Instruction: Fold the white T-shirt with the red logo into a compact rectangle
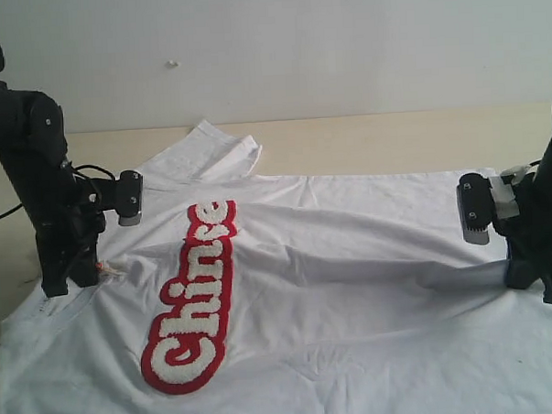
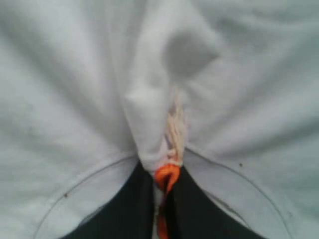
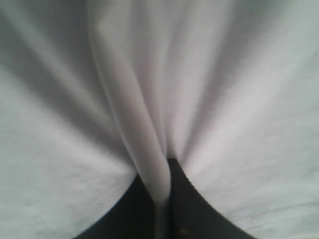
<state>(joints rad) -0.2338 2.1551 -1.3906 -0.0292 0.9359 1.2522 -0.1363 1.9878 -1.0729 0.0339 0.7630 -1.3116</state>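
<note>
The white T-shirt (image 1: 353, 286) lies spread across the table, chest up. The red logo (image 1: 193, 298) runs lengthwise near the left side. At the collar, my left gripper (image 1: 70, 280) is shut on a pinched fold of the shirt. In the left wrist view its black fingers (image 2: 127, 209) squeeze white cloth together with the orange neck tag (image 2: 167, 175). My right gripper (image 1: 528, 274) is at the opposite edge of the shirt, on the right. It is shut on a raised ridge of white fabric (image 3: 149, 149) between its dark fingers (image 3: 199, 214).
One sleeve (image 1: 210, 155) sticks out toward the back on the beige tabletop (image 1: 392, 142). A pale wall (image 1: 296, 41) stands behind the table. The shirt's cloth reaches the bottom of the exterior view.
</note>
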